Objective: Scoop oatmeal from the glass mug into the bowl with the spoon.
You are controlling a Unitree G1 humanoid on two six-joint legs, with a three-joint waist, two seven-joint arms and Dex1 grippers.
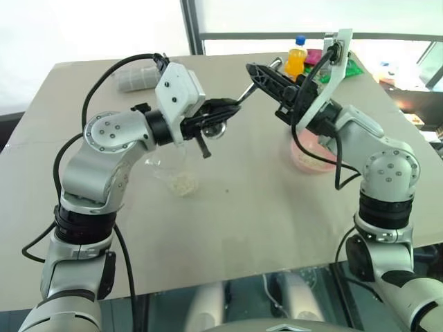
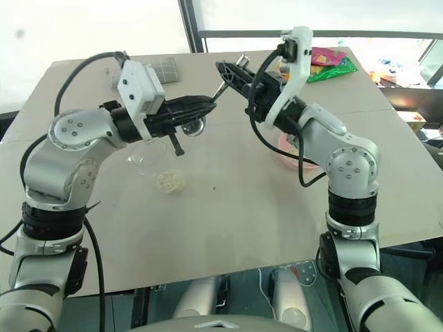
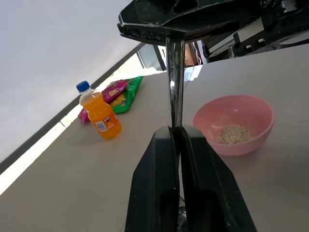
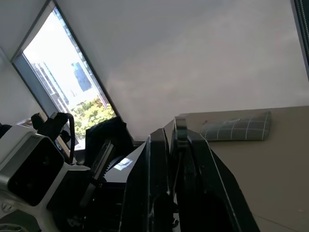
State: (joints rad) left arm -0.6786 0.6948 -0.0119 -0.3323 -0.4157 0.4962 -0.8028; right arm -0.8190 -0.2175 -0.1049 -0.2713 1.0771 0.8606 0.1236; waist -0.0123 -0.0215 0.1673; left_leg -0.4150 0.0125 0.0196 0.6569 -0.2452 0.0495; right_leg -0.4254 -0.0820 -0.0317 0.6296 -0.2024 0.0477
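Above the bench (image 1: pixel 242 228), both hands clamp the spoon (image 1: pixel 243 95): left hand (image 1: pixel 232 108) near its bowl, right hand (image 1: pixel 255 71) on its handle. The glass mug (image 1: pixel 169 166) stands below; the pink bowl (image 3: pixel 235 124) holds oatmeal (image 3: pixel 231 134).

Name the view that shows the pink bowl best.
The left wrist view: the bowl is unobstructed there, with oatmeal visible inside. In both eye views the right arm covers part of it. The right wrist view gives nothing of it.

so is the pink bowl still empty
No, the left wrist view shows a small heap of oatmeal lying at the bottom of the pink bowl.
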